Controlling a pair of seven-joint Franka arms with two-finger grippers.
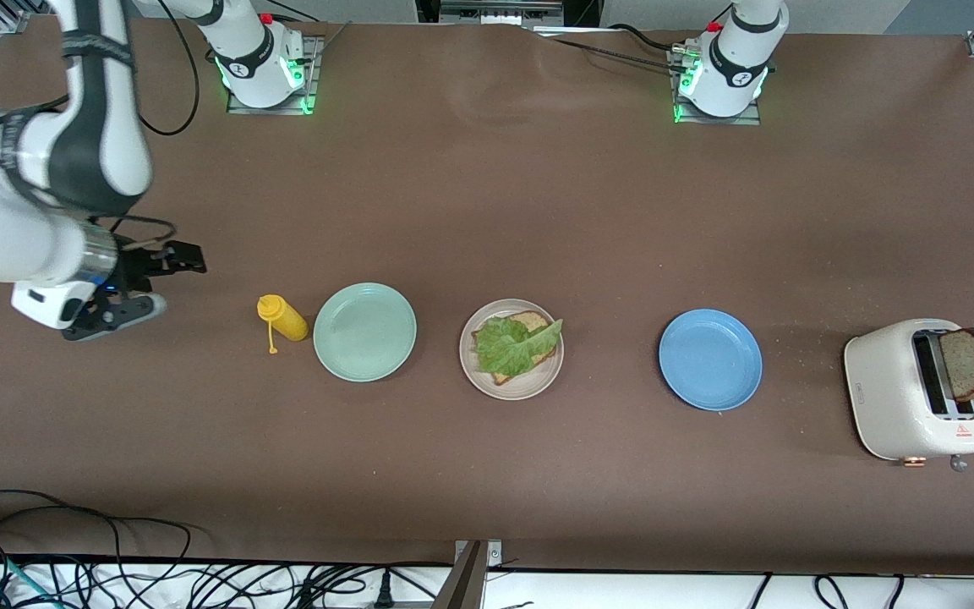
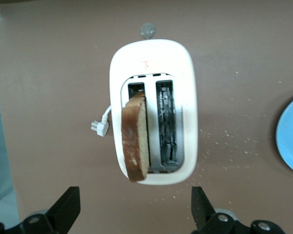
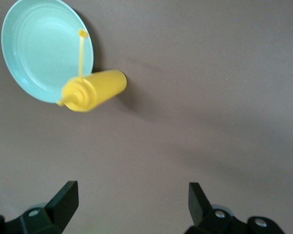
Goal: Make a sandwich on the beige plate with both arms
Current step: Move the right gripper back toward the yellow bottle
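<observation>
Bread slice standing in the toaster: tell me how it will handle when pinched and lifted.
The bread slice stands upright, holding its shape, so probably stiff, toasted. Crumbs scattered around the toaster suggest it sheds and may crack under hard squeezing. It looks thin, likely light.

The right gripper [image 1: 167, 279] and left gripper [image 2: 136, 207] both hang above the table, fingers spread wide, holding nothing.

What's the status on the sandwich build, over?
Left gripper open over toaster; right gripper open, moving near mustard bottle. Beige plate: bread, lettuce. Second slice in toaster. Nothing blocking.
</observation>
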